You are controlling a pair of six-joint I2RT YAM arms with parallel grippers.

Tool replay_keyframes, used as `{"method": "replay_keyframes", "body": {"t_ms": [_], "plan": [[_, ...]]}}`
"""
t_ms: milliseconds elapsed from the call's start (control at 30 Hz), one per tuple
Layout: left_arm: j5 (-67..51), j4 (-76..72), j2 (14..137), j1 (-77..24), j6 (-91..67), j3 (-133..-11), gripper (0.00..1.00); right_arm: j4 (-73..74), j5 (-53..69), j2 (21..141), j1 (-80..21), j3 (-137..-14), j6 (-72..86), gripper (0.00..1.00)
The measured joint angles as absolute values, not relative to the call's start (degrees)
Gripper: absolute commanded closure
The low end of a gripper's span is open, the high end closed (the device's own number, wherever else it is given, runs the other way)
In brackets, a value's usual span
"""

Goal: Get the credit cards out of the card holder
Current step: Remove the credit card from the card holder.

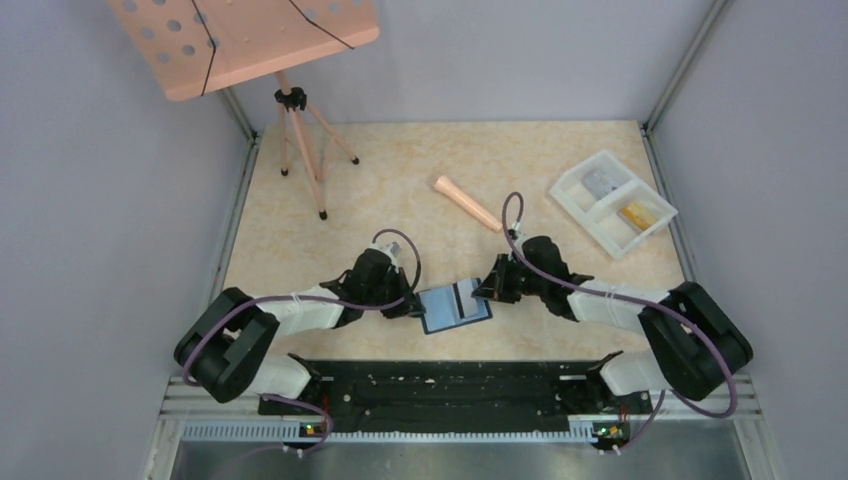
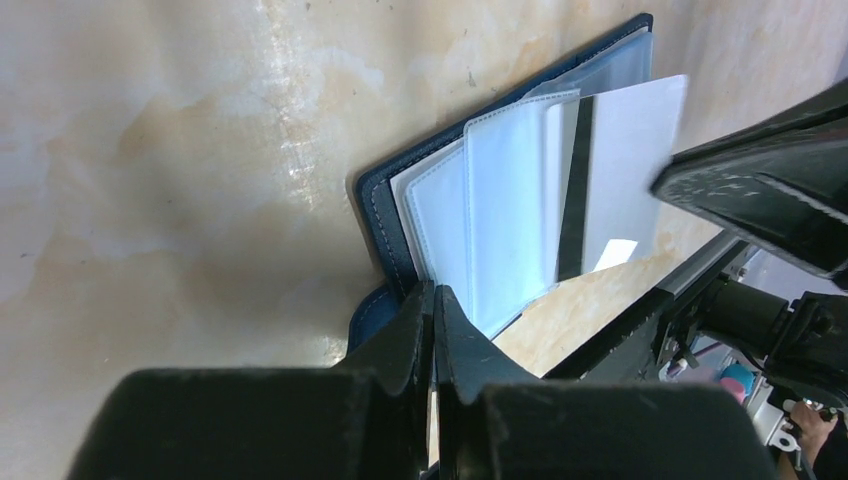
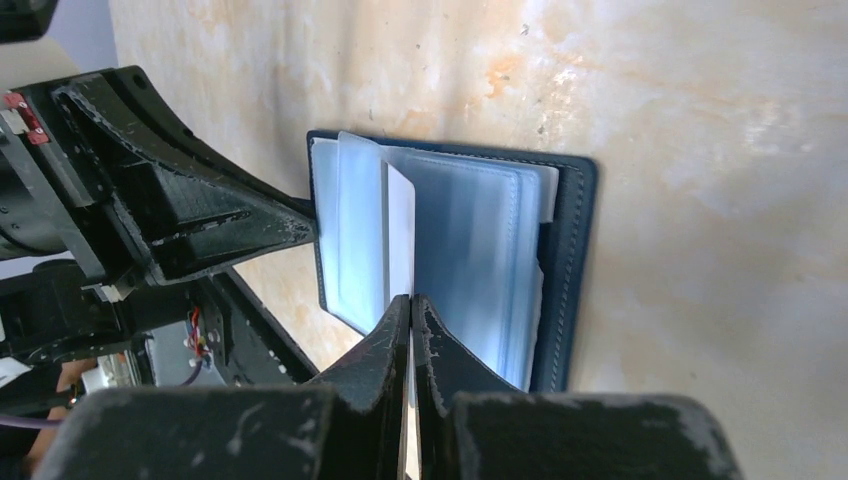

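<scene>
A music stand (image 1: 245, 40) stands at the far left of the table. Near the front edge, the left gripper (image 2: 435, 300) is pinched tight on the edge of the open card holder (image 1: 445, 310), apparently on a clear sleeve, though which leaf is hard to tell. The holder lies between both grippers. The right gripper (image 3: 412, 303) is clamped on a white card (image 3: 400, 230) with a black stripe, partly among the sleeves. Farther back lies a tan stick (image 1: 467, 203). At far right, a white tray (image 1: 585, 222) holds a grey card (image 1: 600, 182) and a gold card (image 1: 637, 215), one per compartment
</scene>
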State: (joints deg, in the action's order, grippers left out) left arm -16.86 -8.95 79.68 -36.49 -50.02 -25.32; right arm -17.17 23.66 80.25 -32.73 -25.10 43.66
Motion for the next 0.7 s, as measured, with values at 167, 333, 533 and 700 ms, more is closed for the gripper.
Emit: {"method": "replay_keyframes", "body": {"t_ms": [167, 333, 533, 700], "plan": [[-16.1, -2.9, 75.4, -36.5, -49.3, -25.7, 0.83, -10.2, 22.0, 71.5, -30.3, -25.1, 42.6, 1.00], [-15.3, 1.7, 69.3, -36.5, -47.3, -28.9, 0.65, -5.4, 20.8, 65.0, -29.5, -25.2, 42.6, 1.00], [-13.8, 2.2, 64.9, -37.1, -41.9, -32.2, 0.58, -5.4, 22.1, 64.0, -29.5, -25.2, 46.8, 1.00], [-8.4, 2.3, 63.1, -43.3, -34.2, -32.6, 0.54, -10.6, 24.5, 63.8, -29.5, -24.3, 53.1, 1.00]]}}
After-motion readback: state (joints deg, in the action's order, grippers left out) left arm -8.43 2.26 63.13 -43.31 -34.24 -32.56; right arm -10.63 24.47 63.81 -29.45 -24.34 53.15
